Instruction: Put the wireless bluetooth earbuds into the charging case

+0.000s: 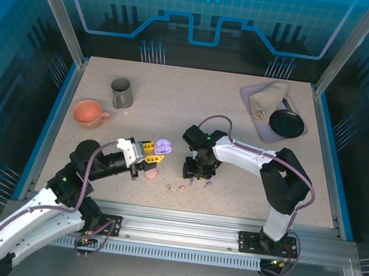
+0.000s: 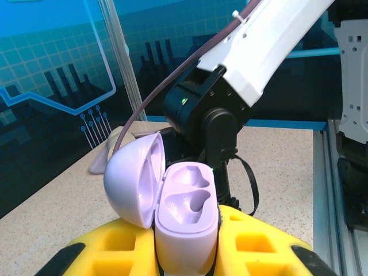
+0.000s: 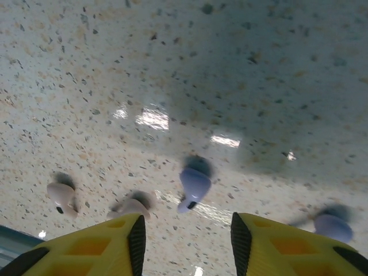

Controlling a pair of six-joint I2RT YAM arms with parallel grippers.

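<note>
My left gripper (image 1: 152,151) is shut on a lavender charging case (image 2: 185,213), held upright above the table. The case's lid (image 2: 133,178) is swung open to the left and both wells are empty. My right gripper (image 1: 193,173) points down at the table just right of it, its yellow fingers (image 3: 137,244) apart. A lavender earbud (image 3: 194,184) lies on the table just beyond the gap, touching neither finger. A second lavender earbud (image 3: 332,225) lies to the right. Two pinkish-beige earbuds (image 3: 60,193) (image 3: 131,206) lie to the left.
A small pink case (image 1: 151,173) sits on the table under the left gripper. An orange cup (image 1: 90,113) and a grey mug (image 1: 122,93) stand at the back left. A tray (image 1: 253,102) with a cloth and a black round frying pan sits back right.
</note>
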